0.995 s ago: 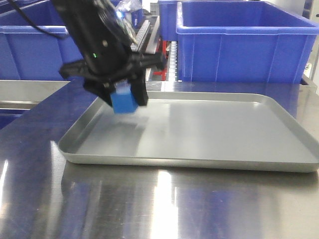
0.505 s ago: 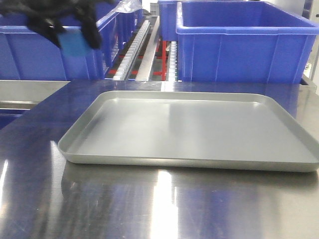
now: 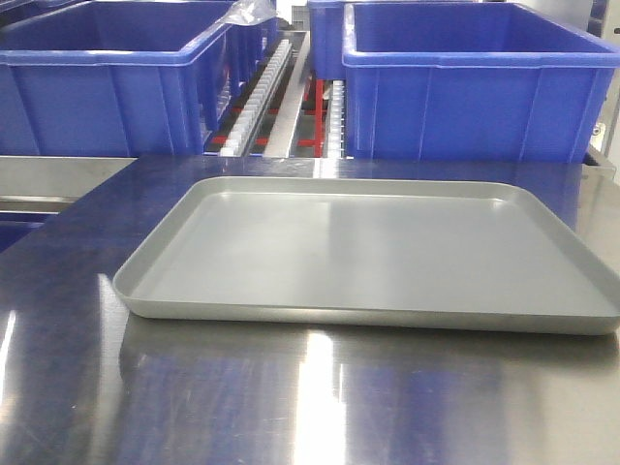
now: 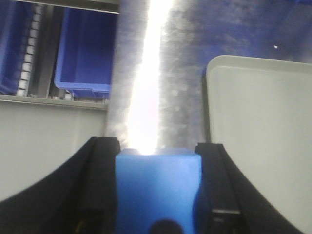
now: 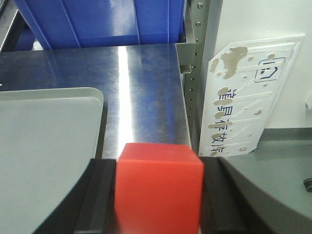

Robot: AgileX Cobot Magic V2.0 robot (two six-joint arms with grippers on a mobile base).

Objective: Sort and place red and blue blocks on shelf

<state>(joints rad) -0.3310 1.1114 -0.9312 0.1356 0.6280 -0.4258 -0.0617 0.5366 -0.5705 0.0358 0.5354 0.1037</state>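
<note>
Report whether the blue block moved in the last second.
Yes: up and left from over the tray's left rear, past the left bin, out of the front view. The left gripper grips the block.

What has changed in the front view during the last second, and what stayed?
The left gripper, shut on the blue block, rose from over the left rear corner of the tray, went up and left, and out of the front view; the block is still held. The tray and the bins did not move. The right gripper holds the red block.
</note>
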